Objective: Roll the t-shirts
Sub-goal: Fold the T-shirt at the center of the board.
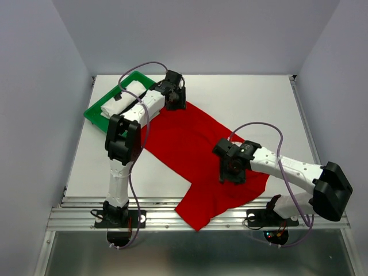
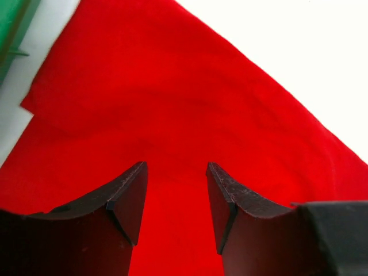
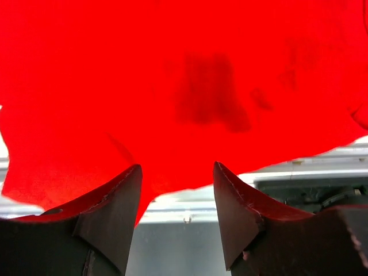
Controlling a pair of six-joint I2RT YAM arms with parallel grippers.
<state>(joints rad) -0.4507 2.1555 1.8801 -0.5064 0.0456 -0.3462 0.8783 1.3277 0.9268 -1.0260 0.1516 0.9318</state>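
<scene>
Both left fingers [image 2: 127, 198] and right fingers [image 3: 115, 210] gape over red t-shirt [image 1: 184, 138].

The t-shirt [image 1: 190, 144] is thin, soft red cloth, matt, with faint creases. Under it the surface [image 1: 259, 103] is smooth, matt white. The tray [image 1: 92, 112] is green plastic with a slight sheen. The rails [image 1: 80, 215] are pale brushed metal. The left tool [image 2: 175, 169] and right tool [image 3: 177, 172] have dull black fingers [image 2: 127, 201], faintly grainy; plastic or rubber, I can't tell.
</scene>
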